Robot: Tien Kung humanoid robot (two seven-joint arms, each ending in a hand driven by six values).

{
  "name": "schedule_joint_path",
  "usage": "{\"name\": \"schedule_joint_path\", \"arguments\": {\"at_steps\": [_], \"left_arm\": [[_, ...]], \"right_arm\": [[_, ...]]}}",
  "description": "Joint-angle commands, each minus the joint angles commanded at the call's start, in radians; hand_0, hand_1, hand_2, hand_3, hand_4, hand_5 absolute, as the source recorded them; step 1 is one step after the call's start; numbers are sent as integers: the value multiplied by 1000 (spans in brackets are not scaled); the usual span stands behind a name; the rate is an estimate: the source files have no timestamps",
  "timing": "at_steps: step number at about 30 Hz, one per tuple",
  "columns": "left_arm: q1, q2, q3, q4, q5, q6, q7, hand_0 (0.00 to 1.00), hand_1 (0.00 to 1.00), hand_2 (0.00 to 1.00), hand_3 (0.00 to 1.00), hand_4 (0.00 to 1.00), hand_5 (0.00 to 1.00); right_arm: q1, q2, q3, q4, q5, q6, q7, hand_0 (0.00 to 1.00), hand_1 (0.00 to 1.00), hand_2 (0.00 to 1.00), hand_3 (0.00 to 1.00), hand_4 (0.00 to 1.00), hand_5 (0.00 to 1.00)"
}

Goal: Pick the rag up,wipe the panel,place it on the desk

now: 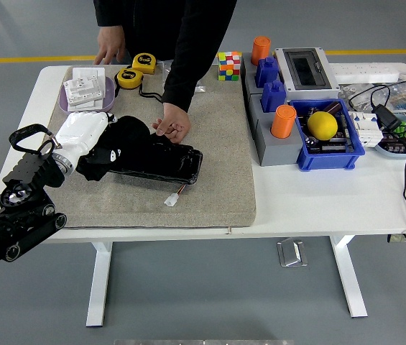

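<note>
A black rag (116,147) lies bunched over the left end of a glossy black panel (170,164) on the grey felt mat (217,144). My left hand (88,144), white-shelled on a black arm, comes in from the lower left and is shut on the rag's left side. A person's hand (172,126) presses on the panel's far edge and holds it down. The person's other hand (109,54) rests on the table's far edge. A small white connector (172,200) on a wire sticks out from the panel's front. My right arm is out of view.
A purple tray (70,108) with white cards sits at the mat's far left, by two yellow tape measures (129,77). A Rubik's cube (229,65) lies on the mat's far right corner. To the right stand grey and blue blocks with orange cylinders (283,122), a blue bin (353,147) with a yellow ball, and cables.
</note>
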Motion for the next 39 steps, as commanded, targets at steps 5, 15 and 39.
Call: {"name": "schedule_joint_path", "arguments": {"at_steps": [5, 15, 39], "left_arm": [[12, 10, -21, 8, 3, 2, -3, 297, 215, 491, 557, 485, 12], [40, 39, -72, 19, 15, 3, -7, 297, 215, 492, 557, 486, 13], [99, 93, -186, 52, 18, 13, -32, 300, 219, 491, 558, 488, 13]], "right_arm": [[-2, 0, 2, 0, -1, 0, -1, 792, 698, 721, 674, 998, 503], [-3, 2, 1, 0, 10, 1, 1, 793, 698, 721, 674, 998, 505], [-5, 14, -23, 0, 57, 0, 14, 794, 699, 722, 675, 998, 508]]}}
